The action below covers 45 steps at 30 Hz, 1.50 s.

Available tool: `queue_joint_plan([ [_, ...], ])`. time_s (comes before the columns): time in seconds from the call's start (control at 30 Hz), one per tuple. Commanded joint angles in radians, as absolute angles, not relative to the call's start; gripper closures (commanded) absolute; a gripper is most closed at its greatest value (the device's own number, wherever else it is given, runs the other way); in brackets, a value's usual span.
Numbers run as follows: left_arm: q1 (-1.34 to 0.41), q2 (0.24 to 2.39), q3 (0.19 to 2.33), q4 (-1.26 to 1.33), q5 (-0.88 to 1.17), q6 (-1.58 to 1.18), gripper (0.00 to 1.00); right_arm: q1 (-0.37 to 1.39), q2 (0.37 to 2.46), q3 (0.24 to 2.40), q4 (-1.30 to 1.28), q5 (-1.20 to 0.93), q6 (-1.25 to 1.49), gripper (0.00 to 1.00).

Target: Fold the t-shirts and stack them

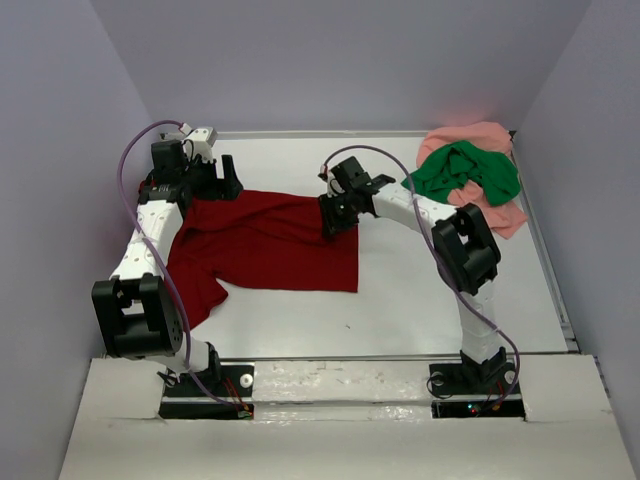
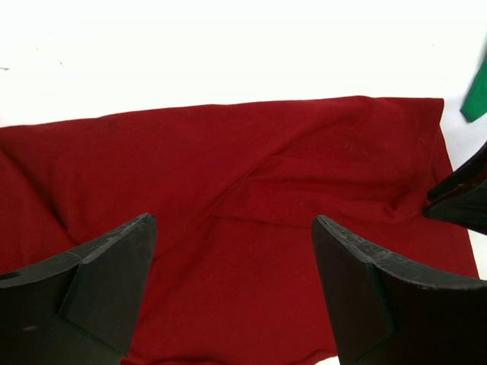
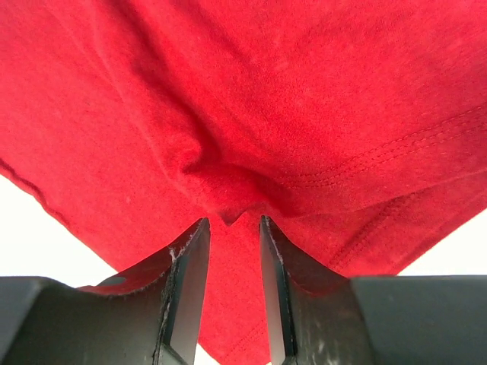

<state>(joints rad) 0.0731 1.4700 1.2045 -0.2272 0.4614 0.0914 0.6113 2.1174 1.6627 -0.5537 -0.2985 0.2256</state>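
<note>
Top external view: dark red t-shirt [image 1: 270, 250] lies spread mostly flat on the white counter [image 1: 430, 300], left of centre in the frame, one sleeve trailing toward lower left. Bright green t-shirt [image 1: 465, 170] is crumpled on top of the pale salmon pink t-shirt [image 1: 500, 215], both heaped in the upper right corner of the counter, well apart from the red one.

Left arm [image 1: 150, 245] reaches up the left side, and the left jaws sit at the red shirt's upper left edge. Right arm [image 1: 420, 210] bends in from the right, and the right jaws are down on the shirt's upper right corner.

Left wrist view: left jaws stand wide, with both dark fingers [image 2: 106, 289] at the bottom of the frame. Wrinkled red cloth lies below the gap and nothing is held. A green sliver [image 2: 475, 95] shows at the right edge, and the other arm's black finger [image 2: 460, 198] is at the shirt's far right corner.

Right wrist view: right jaws are narrow. The fingers [image 3: 183, 289] press close together on a small pucker of red cloth gathered at their tips, creases fanning out from it. A stitched hem runs across the right of the frame, with white counter at both lower sides.
</note>
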Motion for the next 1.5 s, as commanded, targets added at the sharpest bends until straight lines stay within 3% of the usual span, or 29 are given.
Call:
queue_joint_plan([
  [0.0, 0.069, 1.42, 1.201, -0.195, 0.483, 0.089, 0.08, 0.64, 2.068, 1.687, -0.546, -0.276, 0.202, 0.67],
  [0.13, 0.068, 1.416, 1.203, -0.193, 0.485, 0.089, 0.09, 0.649, 2.097, 1.707, -0.54, -0.304, 0.212, 0.79],
  [0.43, 0.068, 1.41, 1.2, -0.189, 0.489, 0.091, 0.08, 0.676, 2.149, 1.744, -0.535, -0.339, 0.224, 0.81],
  [0.47, 0.067, 1.41, 1.201, -0.189, 0.488, 0.092, 0.08, 0.676, 2.155, 1.749, -0.535, -0.341, 0.225, 1.0],
  [0.93, 0.069, 1.391, 1.19, -0.179, 0.486, 0.092, 0.09, 0.646, 2.138, 1.792, -0.537, -0.12, 0.152, 1.0],
  [1.13, 0.069, 1.384, 1.186, -0.179, 0.485, 0.091, 0.09, 0.626, 2.12, 1.812, -0.537, -0.141, 0.127, 1.0],
  [1.17, 0.069, 1.387, 1.187, -0.179, 0.485, 0.092, 0.09, 0.626, 2.117, 1.81, -0.535, -0.161, 0.121, 0.94],
  [1.23, 0.069, 1.39, 1.186, -0.179, 0.488, 0.091, 0.09, 0.626, 2.115, 1.806, -0.535, -0.222, 0.124, 0.68],
  [1.27, 0.069, 1.391, 1.187, -0.178, 0.488, 0.092, 0.09, 0.626, 2.112, 1.804, -0.535, -0.241, 0.126, 0.39],
  [1.3, 0.069, 1.396, 1.187, -0.178, 0.488, 0.092, 0.09, 0.626, 2.111, 1.796, -0.534, -0.27, 0.132, 0.32],
  [1.47, 0.068, 1.397, 1.187, -0.175, 0.488, 0.094, 0.09, 0.626, 2.099, 1.778, -0.534, -0.339, 0.146, 0.19],
])
